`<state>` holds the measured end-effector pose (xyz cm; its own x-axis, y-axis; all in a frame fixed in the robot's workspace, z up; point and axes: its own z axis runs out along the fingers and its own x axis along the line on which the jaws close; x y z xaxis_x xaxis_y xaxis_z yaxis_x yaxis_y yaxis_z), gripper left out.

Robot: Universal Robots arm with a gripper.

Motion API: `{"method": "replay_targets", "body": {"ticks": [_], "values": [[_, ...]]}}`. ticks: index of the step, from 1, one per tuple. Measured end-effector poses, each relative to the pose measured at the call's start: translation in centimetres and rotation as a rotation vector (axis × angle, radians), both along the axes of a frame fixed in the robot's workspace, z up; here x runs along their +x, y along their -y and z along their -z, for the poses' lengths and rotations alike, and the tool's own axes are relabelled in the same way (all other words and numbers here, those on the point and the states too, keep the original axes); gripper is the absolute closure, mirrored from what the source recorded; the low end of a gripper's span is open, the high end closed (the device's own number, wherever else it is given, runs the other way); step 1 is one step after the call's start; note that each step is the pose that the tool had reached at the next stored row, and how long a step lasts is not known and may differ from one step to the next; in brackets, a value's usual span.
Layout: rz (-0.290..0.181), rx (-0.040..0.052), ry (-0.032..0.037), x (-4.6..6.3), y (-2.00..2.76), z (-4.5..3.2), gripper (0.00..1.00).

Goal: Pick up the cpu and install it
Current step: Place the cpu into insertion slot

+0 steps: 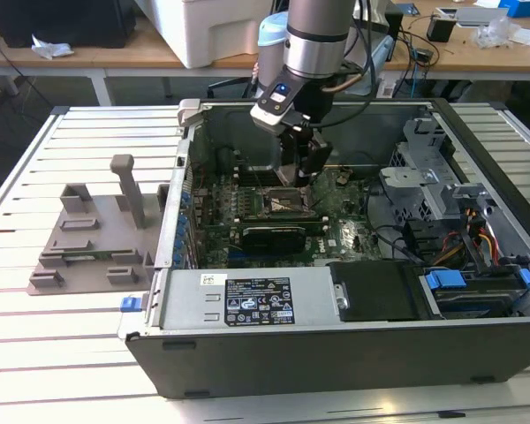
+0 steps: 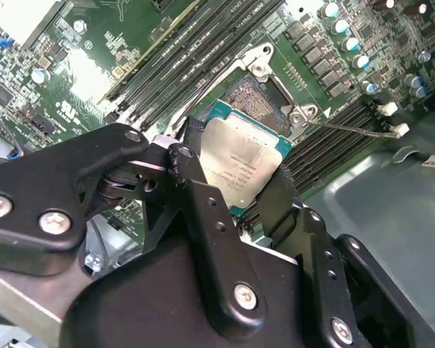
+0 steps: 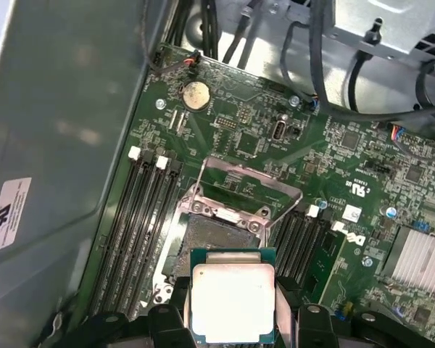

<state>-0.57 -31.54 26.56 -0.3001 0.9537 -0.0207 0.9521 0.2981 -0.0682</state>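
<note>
The cpu (image 2: 243, 161), a small square chip with a silvery top and a thin teal rim, sits between my black fingers (image 2: 197, 181). My gripper (image 2: 239, 181) is shut on it. The chip hangs just over the dark square socket (image 2: 255, 98), whose metal load frame (image 3: 244, 190) is swung open. In the first wrist view the cpu (image 3: 233, 301) partly overlaps the socket (image 3: 206, 235) and covers its near edge. In the exterior view my gripper (image 1: 300, 177) reaches down inside the open computer case (image 1: 336, 336), right above the socket (image 1: 278, 203) on the green motherboard.
Memory slots (image 3: 141, 217) flank the socket on both sides. A long black card (image 1: 274, 237) lies just in front of it. Cables and a metal drive cage (image 1: 424, 177) fill the case towards the exterior view's right. A grey fixture (image 1: 88, 238) stands on the table towards the exterior view's left.
</note>
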Motion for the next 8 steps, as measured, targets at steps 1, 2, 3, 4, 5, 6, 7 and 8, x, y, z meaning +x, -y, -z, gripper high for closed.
{"method": "replay_targets", "body": {"ticks": [1, 2, 3, 4, 5, 6, 7, 8], "values": [[0.009, -0.0002, 0.0000, 0.01, 0.00, 0.00, 0.45], [0.016, -0.0003, 0.0000, 0.03, 0.00, 0.00, 0.45], [0.024, -0.0005, 0.0000, 0.04, 0.00, 0.00, 0.45], [0.033, -0.0006, 0.0000, 0.04, 0.00, 0.00, 0.45], [0.043, -0.0009, 0.0000, 0.05, 0.00, 0.00, 0.45], [0.051, -0.0009, 0.0000, 0.06, 0.00, 0.00, 0.45], [0.063, -0.0011, 0.0000, 0.07, 0.00, 0.00, 0.45], [0.070, -0.0012, 0.0000, 0.07, 0.00, 0.00, 0.45]]}}
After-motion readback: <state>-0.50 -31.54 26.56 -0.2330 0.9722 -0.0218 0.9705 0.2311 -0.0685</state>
